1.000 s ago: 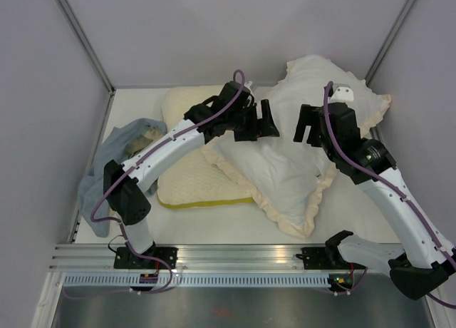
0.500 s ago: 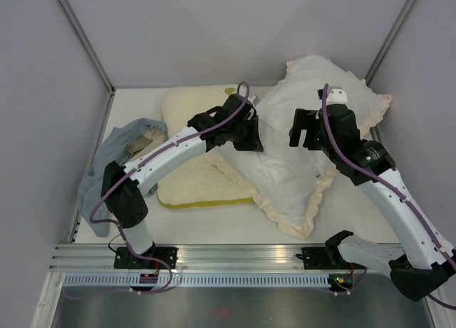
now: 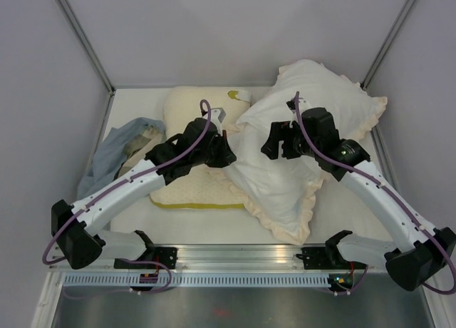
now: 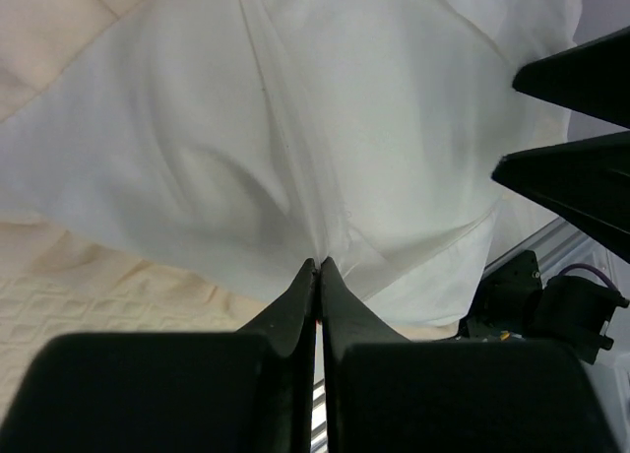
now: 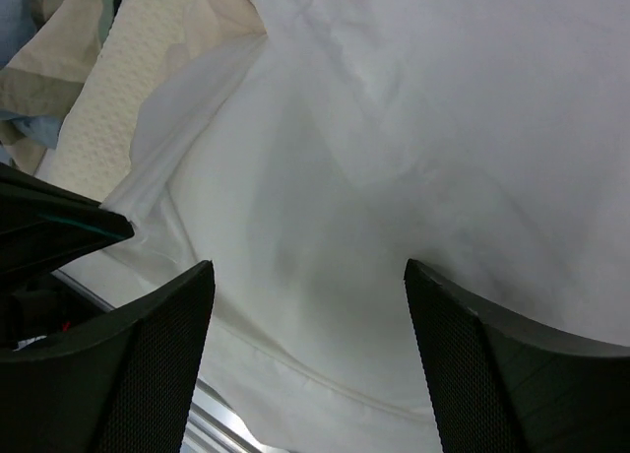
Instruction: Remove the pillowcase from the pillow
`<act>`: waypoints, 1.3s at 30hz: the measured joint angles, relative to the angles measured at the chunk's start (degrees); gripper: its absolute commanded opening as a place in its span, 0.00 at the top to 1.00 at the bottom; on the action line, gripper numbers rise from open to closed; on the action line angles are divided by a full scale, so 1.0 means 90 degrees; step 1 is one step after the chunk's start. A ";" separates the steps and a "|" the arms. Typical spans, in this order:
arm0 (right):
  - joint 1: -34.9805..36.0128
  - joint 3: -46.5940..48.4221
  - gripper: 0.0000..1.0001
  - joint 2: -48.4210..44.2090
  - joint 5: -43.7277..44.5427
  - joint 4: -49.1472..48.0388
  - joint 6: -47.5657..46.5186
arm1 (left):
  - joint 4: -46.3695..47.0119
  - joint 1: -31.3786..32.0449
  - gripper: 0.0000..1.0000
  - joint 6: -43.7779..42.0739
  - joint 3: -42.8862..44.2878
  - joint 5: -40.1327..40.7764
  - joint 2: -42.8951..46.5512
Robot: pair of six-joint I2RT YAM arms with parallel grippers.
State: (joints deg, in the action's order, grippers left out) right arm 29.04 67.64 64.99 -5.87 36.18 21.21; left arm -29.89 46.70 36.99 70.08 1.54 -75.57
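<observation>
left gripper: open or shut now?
Shut. In its wrist view the left gripper is closed tip to tip, nipping a crease in the white pillowcase.

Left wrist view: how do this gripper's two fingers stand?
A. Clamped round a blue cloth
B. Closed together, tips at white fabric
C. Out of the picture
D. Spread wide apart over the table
B: the left gripper has its fingers shut tip to tip, pinching the white fabric where its creases gather.
</observation>
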 measured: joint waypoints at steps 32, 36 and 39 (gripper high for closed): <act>0.1532 -0.0138 0.21 0.2183 0.1683 -0.1285 0.0172 | 0.1156 -0.0155 0.98 -0.0002 -0.1598 0.0160 0.0095; 0.1583 -0.0143 0.81 0.2696 0.2110 -0.1647 0.0291 | 0.1166 -0.0185 0.98 -0.0002 -0.1681 0.0172 0.0095; 0.1596 -0.0165 1.00 0.2936 0.2322 -0.1931 0.0398 | 0.1163 -0.0202 0.98 -0.0002 -0.1710 0.0214 0.0097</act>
State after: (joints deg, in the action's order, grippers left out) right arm 43.40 66.15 91.42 15.03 18.81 24.80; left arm -19.42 44.88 36.97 54.70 3.46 -74.70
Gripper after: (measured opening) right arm 0.094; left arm 0.028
